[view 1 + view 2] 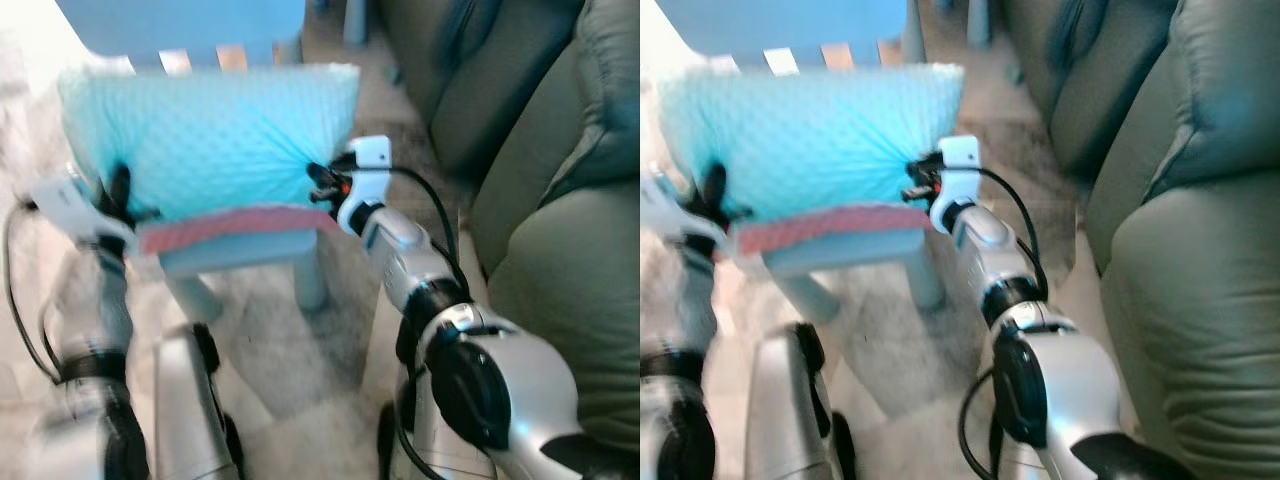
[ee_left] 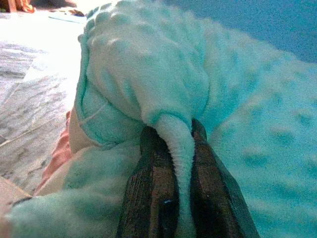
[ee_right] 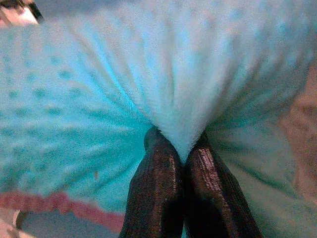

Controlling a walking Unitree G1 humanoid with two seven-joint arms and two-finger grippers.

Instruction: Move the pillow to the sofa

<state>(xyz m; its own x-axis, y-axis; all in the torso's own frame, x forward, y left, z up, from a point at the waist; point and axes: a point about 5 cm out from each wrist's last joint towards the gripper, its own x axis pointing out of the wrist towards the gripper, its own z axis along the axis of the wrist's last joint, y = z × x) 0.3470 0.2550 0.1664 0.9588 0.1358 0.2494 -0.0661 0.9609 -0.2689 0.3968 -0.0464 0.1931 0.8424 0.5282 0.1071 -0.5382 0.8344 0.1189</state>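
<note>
Pinching the pale-blue dotted pillow (image 1: pixel 205 135) at both ends — left hand (image 2: pixel 171 148) clenched on 1 corner fold, right hand (image 3: pixel 182 148) clenched on the opposite edge. Held over the blue surface (image 1: pixel 235 250), beside the grey-green sofa (image 1: pixel 560 230).

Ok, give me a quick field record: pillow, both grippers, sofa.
pillow: turquoise dotted pillow with pink edge, over a light blue chair
left gripper: jaws shut on a fold at the pillow's left end
right gripper: jaws shut, pinching the pillow's right end
sofa: grey-green sofa, to the robot's right
status: pillow not yet on sofa
</note>
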